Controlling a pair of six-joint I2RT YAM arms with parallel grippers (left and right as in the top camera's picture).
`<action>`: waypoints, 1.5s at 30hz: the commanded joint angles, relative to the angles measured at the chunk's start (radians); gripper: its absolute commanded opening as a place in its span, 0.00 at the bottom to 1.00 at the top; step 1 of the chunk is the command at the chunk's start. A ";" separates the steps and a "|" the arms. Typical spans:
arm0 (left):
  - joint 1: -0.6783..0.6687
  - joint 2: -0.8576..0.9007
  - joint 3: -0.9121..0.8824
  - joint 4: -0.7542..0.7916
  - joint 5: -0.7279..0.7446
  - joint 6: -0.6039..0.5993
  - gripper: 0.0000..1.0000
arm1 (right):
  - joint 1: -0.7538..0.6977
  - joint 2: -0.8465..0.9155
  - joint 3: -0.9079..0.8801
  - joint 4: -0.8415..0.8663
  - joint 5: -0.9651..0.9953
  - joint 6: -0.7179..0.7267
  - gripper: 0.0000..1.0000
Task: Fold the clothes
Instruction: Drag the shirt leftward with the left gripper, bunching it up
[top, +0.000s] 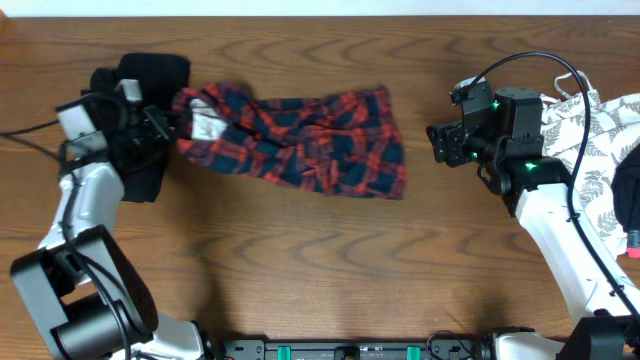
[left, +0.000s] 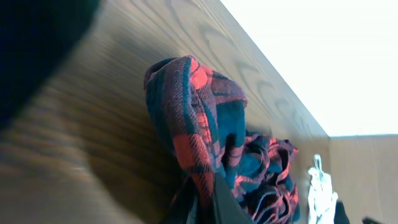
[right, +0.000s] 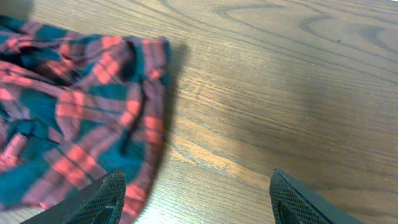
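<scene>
A brown wood-grain table (top: 320, 260) filled the overhead view. The red-and-navy plaid shirt (top: 300, 135) lay crumpled and stretched sideways on it, left of centre. Well to the right of the shirt, at the table's edge, sat a white leaf-print garment (top: 600, 130) behind the right arm. Just beyond the shirt's left end lay a black garment (top: 160, 72), partly under the left arm.

The left gripper (top: 165, 122) met the shirt at its left end, jaws pressed together on the plaid cloth. In the left wrist view the fabric (left: 193, 124) rose in a bunched ridge off the table toward the camera, though the pinch itself was at the frame's edge and only seemed to catch a fold.

The right gripper (top: 437, 142) hung off the shirt's right edge, apart from it. Its 2 fingers (right: 106, 196) stood spread wide with bare wood between them, holding nothing.

A white label (top: 207, 125) showed on the shirt just beside the left gripper.
</scene>
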 joint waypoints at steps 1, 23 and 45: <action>0.025 -0.036 -0.003 -0.011 -0.005 0.036 0.06 | 0.010 -0.005 0.000 -0.003 -0.019 0.022 0.71; 0.024 -0.323 0.004 -0.216 -0.250 0.138 0.06 | 0.010 -0.005 0.000 -0.038 -0.019 0.039 0.70; -0.563 -0.309 0.193 -0.327 -0.546 0.177 0.06 | 0.010 -0.005 0.000 -0.057 -0.019 0.048 0.69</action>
